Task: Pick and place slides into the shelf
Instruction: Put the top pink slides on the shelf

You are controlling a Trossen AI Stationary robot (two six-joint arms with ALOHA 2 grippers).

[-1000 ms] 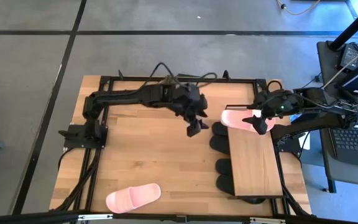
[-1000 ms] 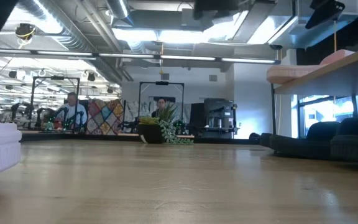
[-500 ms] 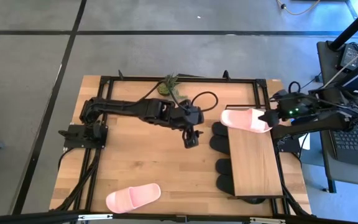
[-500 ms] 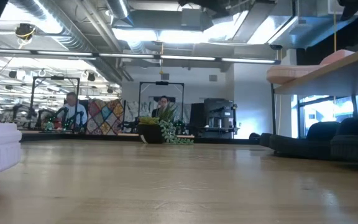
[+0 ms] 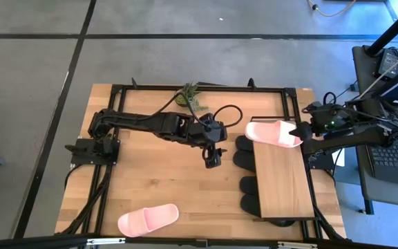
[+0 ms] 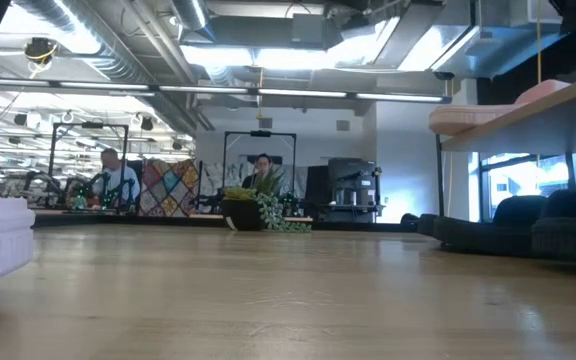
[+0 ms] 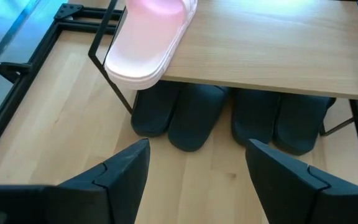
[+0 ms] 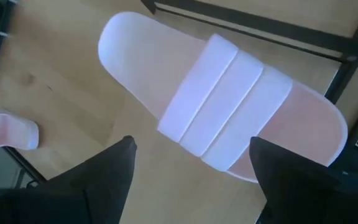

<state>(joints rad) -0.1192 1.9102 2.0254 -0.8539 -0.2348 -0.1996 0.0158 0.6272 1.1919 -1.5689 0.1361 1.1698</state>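
Observation:
One pink slide (image 5: pixel 271 133) lies sole down across the far end of the shelf's wooden top (image 5: pixel 284 183), one end overhanging the shelf's left edge (image 7: pixel 146 38) (image 8: pixel 222 102). Several black slides (image 5: pixel 245 151) (image 7: pixel 180 117) stand under the shelf, their ends sticking out on the left. A second pink slide (image 5: pixel 148 219) (image 8: pixel 9 129) lies on the table near its near edge. My right gripper (image 5: pixel 300 131) (image 8: pixel 191 180) is open, just right of the shelved slide. My left gripper (image 5: pixel 211 158) (image 7: pixel 197 171) is open over the table's middle, facing the shelf.
A small potted plant (image 5: pixel 188 97) (image 6: pixel 258 210) stands at the table's far edge. A laptop (image 5: pixel 396 155) sits beyond the right edge. Bare wooden tabletop (image 5: pixel 157 176) spreads between the left gripper and the near pink slide. People show far off in the room (image 6: pixel 113 180).
My right gripper has drawn back toward the table's right edge, off the pink slide, which stays on the shelf top. My left gripper has moved toward the near edge and a little left, its arm stretching lower over the table's middle.

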